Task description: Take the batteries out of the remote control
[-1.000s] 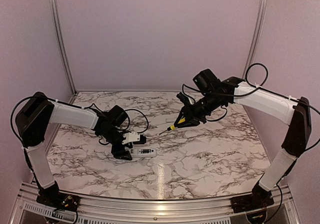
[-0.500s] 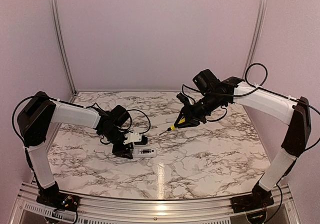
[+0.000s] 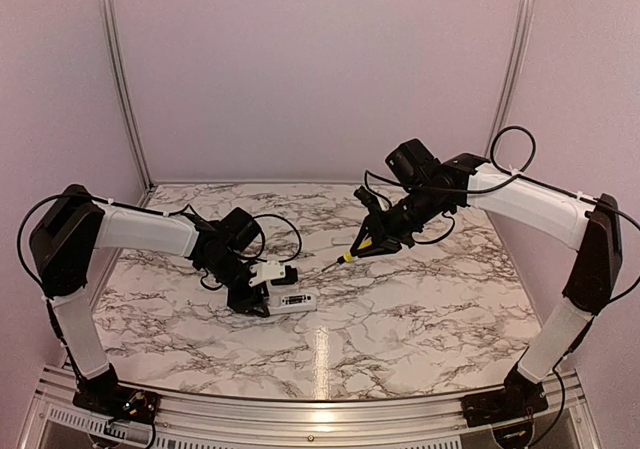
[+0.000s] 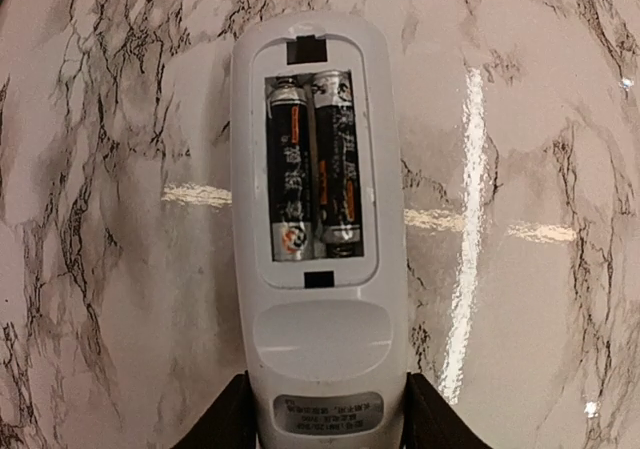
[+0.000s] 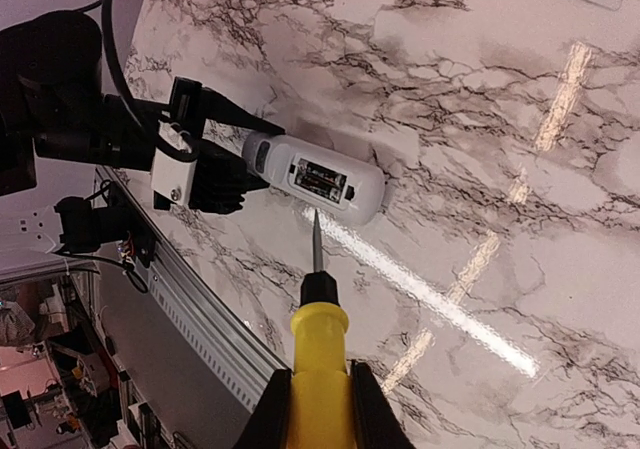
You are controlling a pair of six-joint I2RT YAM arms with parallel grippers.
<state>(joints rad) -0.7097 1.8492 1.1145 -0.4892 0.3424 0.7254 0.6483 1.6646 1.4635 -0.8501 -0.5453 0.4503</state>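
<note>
Your left jaws pinch the label end of the remote control (image 4: pixel 318 299) and hold it on the bench (image 3: pixel 430 299), left of centre and close to the left arm. Its long axis runs left to right across the bench, with the free end pointing right toward the other arm. The open compartment faces up, and both batteries (image 4: pixel 312 164) sit in it side by side along that axis.

Your right jaws are pressed onto the yellow handle of the screwdriver (image 5: pixel 318 334), so the prying falls to the right arm. The tip aims down and left at the remote but stands apart from it, to the right and farther back in the top view. Seen from the right wrist, the blade lines up with the remote's long edge just beside the compartment. By my judgement you must bring the remote up to the tip with your left arm.
</note>
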